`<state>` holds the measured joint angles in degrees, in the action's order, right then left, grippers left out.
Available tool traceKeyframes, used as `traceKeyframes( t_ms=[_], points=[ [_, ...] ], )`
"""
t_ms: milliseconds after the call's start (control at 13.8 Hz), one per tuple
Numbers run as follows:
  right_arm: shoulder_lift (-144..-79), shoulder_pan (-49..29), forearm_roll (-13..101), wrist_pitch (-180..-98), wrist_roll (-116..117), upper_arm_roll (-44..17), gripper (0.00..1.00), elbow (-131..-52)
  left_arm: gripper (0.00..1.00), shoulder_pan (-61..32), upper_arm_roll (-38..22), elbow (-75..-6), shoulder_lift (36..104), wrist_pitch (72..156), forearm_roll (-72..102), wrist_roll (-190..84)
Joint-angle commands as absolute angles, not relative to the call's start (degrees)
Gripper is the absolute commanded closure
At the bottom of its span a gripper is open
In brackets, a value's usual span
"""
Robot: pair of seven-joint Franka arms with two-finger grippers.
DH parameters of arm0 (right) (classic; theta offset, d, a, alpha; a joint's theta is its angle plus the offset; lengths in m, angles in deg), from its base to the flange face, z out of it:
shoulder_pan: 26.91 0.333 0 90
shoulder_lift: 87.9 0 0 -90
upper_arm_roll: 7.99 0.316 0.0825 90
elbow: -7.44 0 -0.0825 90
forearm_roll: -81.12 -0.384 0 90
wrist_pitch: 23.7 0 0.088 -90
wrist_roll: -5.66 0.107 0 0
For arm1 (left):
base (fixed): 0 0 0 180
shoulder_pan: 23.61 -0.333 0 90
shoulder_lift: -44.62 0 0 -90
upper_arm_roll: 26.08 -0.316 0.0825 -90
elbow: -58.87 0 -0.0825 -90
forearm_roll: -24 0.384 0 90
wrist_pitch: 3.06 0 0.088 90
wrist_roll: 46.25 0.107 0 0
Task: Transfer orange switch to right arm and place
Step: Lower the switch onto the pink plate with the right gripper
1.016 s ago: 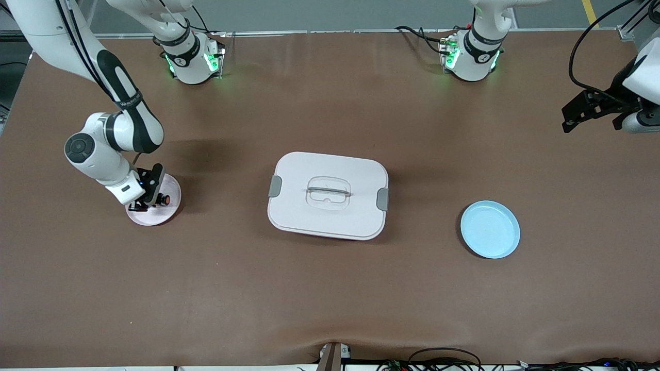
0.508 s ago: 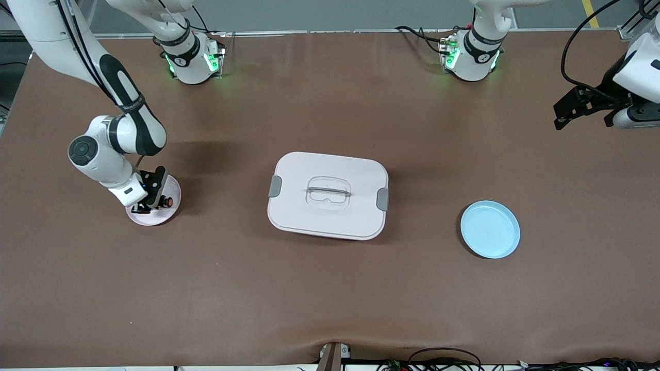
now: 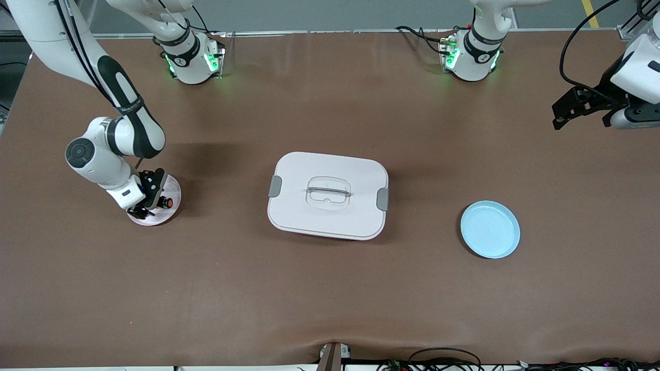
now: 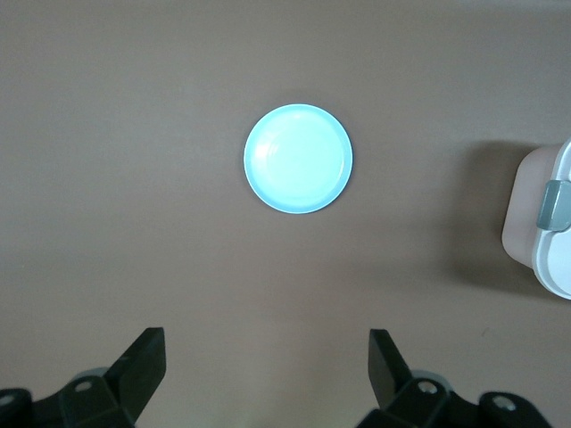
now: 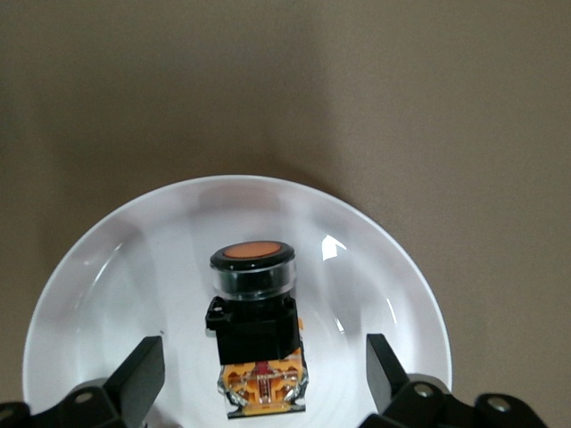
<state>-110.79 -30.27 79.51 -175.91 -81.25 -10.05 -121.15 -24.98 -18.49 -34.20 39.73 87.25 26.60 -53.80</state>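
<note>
The orange switch (image 3: 164,202), a stubby black part with an orange round end and an orange base, lies on its side in a small pale pink plate (image 3: 174,189) toward the right arm's end of the table. In the right wrist view the switch (image 5: 256,325) lies in the middle of the plate (image 5: 107,276). My right gripper (image 3: 144,207) (image 5: 265,374) is open just above the plate, one finger on each side of the switch and clear of it. My left gripper (image 3: 564,116) (image 4: 268,357) is open and empty, held high at the left arm's end of the table.
A white lidded box (image 3: 328,195) with grey clasps and a clear handle stands at the table's middle; its corner shows in the left wrist view (image 4: 558,223). A light blue plate (image 3: 490,229) (image 4: 298,159) lies toward the left arm's end.
The right arm's wrist has shifted slightly over the pink plate; the switch stays in the plate. The left gripper has drifted a little toward the table's middle.
</note>
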Motion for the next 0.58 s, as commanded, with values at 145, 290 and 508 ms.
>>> traceKeyframes(
  t_ms=[145, 290, 508],
  points=[
    [-106.98, -31.74, 76.37, -158.47, -80.66, -9.14, 0.0, -113.87, 0.0, -24.93, -18.52, -35.71, 38.12, 88.0, 25.58, -54.16],
    [-105.49, -32.18, 75.23, -151.35, -78.64, -9.31, 0.0, -110.88, 0.0, -24.93, -18.52, -35.71, 38.29, 88.0, 25.58, -54.16],
    [-102.51, -32.1, 75.23, -145.53, -70.49, -9.4, 0.0, -109.37, 0.0, -24.93, -18.52, -35.71, 38.38, 88.09, 25.58, -54.16]
  ],
)
